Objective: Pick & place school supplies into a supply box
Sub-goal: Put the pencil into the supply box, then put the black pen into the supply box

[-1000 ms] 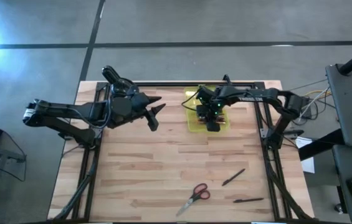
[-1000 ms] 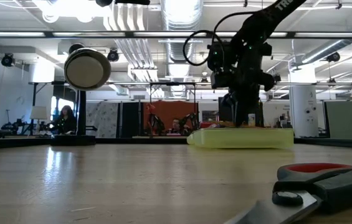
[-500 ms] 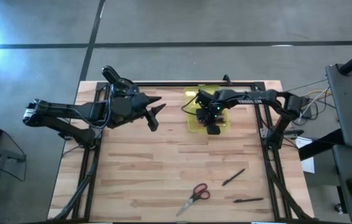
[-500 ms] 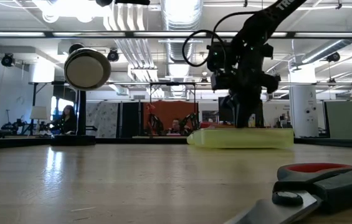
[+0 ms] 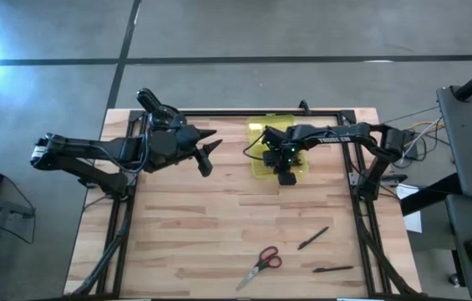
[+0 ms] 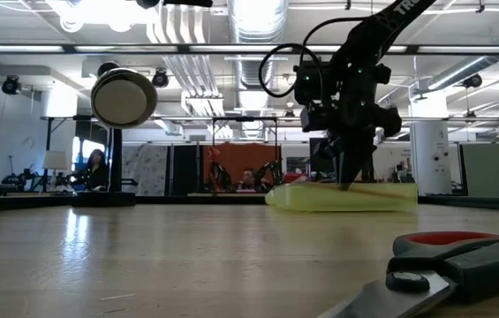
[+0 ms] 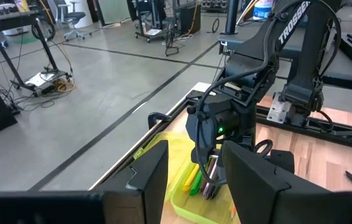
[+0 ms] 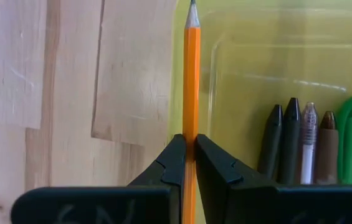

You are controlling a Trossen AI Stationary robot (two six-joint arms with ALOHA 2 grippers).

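My right gripper (image 5: 284, 167) hovers over the yellow-green supply box (image 5: 267, 164) at the table's far edge, shut on an orange pencil (image 8: 191, 74). In the right wrist view the pencil runs along the box's side wall (image 8: 182, 93). Black, clear, brown and green pens (image 8: 313, 143) lie inside the box. My left gripper (image 5: 212, 150) is open and waits in the air left of the box. Red-handled scissors (image 5: 261, 261) and two black pens (image 5: 312, 238) (image 5: 333, 269) lie flat near the table's near edge. My right gripper pinches the orange pencil's shaft (image 8: 190, 124) between its two fingers (image 8: 216, 165), some way behind the sharpened tip (image 8: 192, 11). The fingers come from above, pointing down, and lie across the pencil. The pencil is held low, about level, over the box.
The scissors (image 6: 461, 265) lie close in front of the low camera. Black frame rails (image 5: 352, 159) run along the table's left, right and far edges. Bare wood (image 5: 219, 217) spreads between the box and the near items. People sit in the room behind the table.
My right gripper has stayed over the box, turned a little and sunk slightly toward it, still shut on the orange pencil.
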